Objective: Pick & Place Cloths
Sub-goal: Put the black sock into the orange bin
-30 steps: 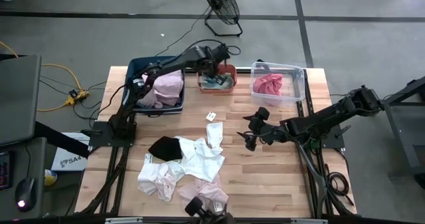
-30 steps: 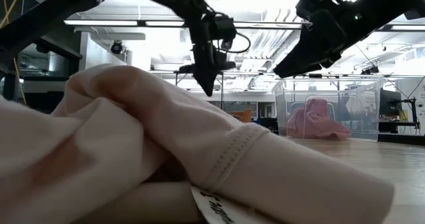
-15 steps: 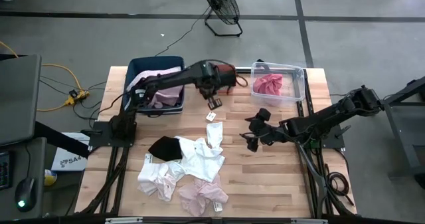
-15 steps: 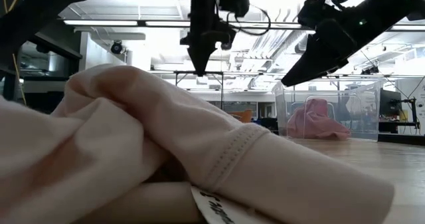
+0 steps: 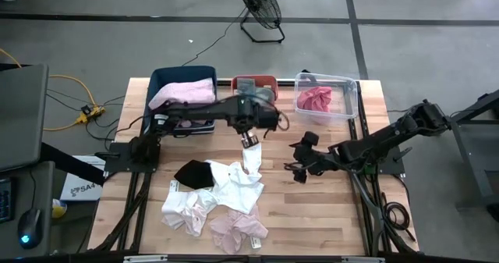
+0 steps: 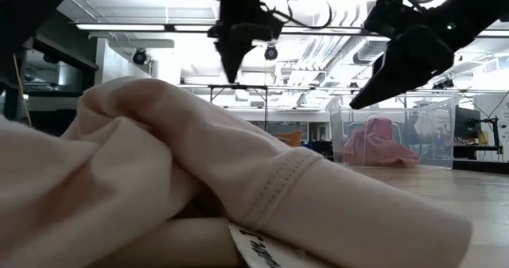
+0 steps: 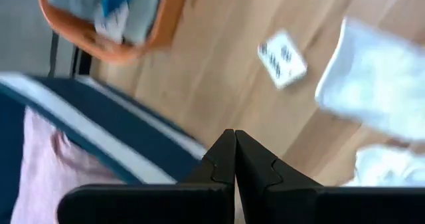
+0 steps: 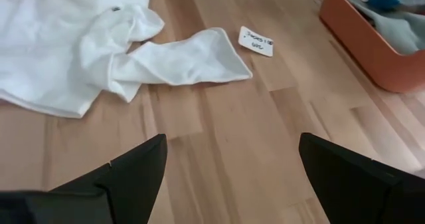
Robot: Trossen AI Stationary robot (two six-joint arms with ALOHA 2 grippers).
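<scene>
A pile of cloths lies on the near middle of the table: a black one [image 5: 194,173], white ones [image 5: 236,181] and pink ones [image 5: 238,230]; a pink one fills the low view's foreground [image 6: 159,180]. My left gripper [image 5: 251,140] is shut and empty, raised above the white cloth's far end [image 7: 378,84]. It also shows in the low view [image 6: 231,57]. My right gripper [image 5: 299,168] is open and empty, raised above bare table to the right of the pile, with the white cloth [image 8: 99,44] ahead of it.
A blue bin [image 5: 204,125] with a pink cloth [image 5: 184,93], an orange bin [image 5: 269,81] and a clear bin [image 5: 351,87] with a pink cloth [image 5: 316,99] stand along the far edge. A small paper tag [image 8: 255,41] lies on the wood near the white cloth.
My left gripper has come away from over the orange bin and moved toward the table's near edge, to above the far end of the cloth pile, its fingers shut. My right gripper has shifted a little toward the near edge.
</scene>
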